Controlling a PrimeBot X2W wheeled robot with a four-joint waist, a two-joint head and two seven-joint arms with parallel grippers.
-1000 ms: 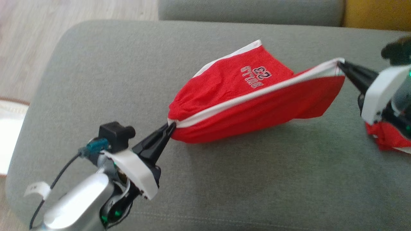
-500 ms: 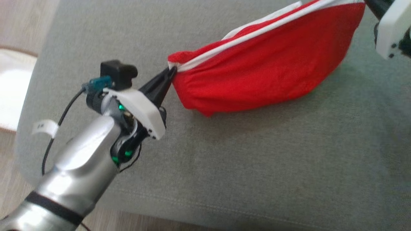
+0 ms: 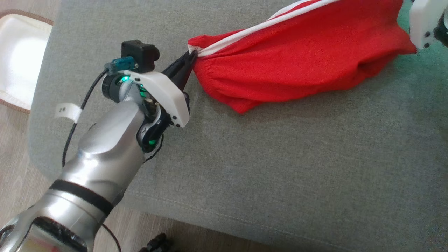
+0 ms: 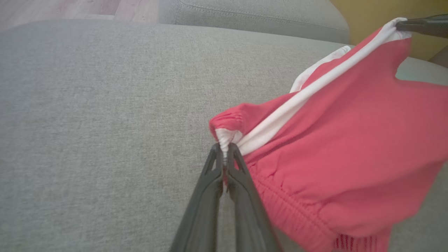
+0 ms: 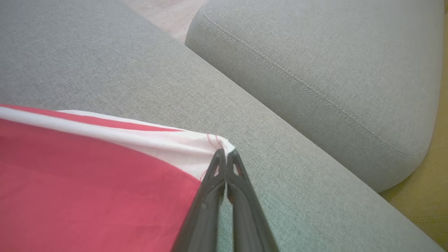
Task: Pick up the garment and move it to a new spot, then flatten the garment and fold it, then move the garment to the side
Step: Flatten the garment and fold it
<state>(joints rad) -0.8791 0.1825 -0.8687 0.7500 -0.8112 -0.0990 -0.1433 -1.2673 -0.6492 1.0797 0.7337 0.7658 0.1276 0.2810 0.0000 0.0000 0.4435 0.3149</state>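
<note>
Red white-striped fabric shorts (image 3: 297, 63) came down toward the grey upholstered cushion (image 3: 280, 168), left gripper (image 3: 191, 56) and right gripper (image 5: 226, 152) pinching their ends. We judged it the folding step; next, lower flat.

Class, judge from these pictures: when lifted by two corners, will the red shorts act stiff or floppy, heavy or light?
Probably floppy: the shorts sag between the left gripper and right gripper. Likely light: two small pinches hold them up. Should drape, not roll, on the cushion.
</note>
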